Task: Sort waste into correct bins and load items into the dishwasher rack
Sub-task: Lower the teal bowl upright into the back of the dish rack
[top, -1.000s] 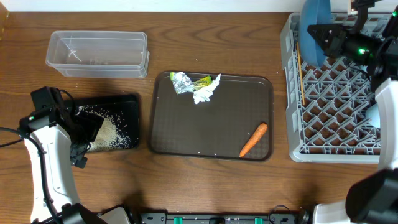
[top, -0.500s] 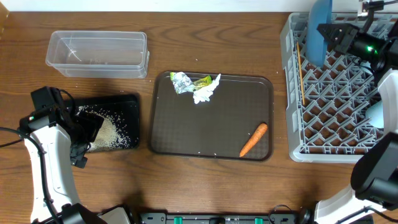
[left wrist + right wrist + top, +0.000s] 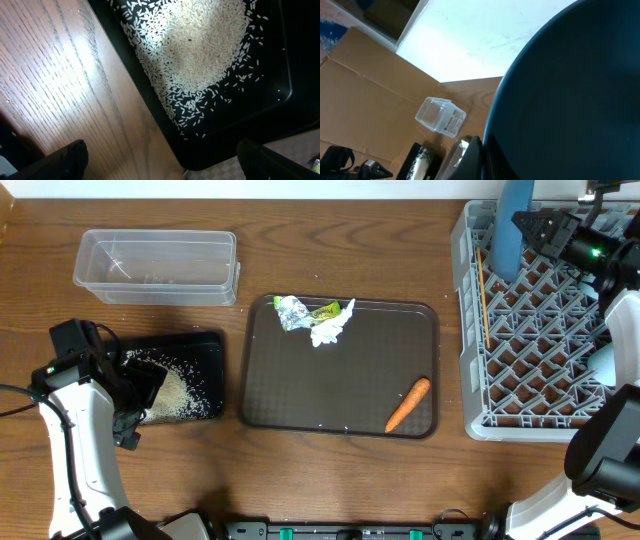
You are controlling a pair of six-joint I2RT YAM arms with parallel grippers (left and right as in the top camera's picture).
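Holding one dark-blue bowl (image 3: 508, 222), right fingers (image 3: 530, 228) seem clamped; left fingers (image 3: 65, 160) gape wide

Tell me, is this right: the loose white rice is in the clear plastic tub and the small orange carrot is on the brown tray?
No: the loose white rice lies in the shallow black rectangular tray, not the clear plastic tub; the overhead view shows it. The small orange carrot is on the brown tray.
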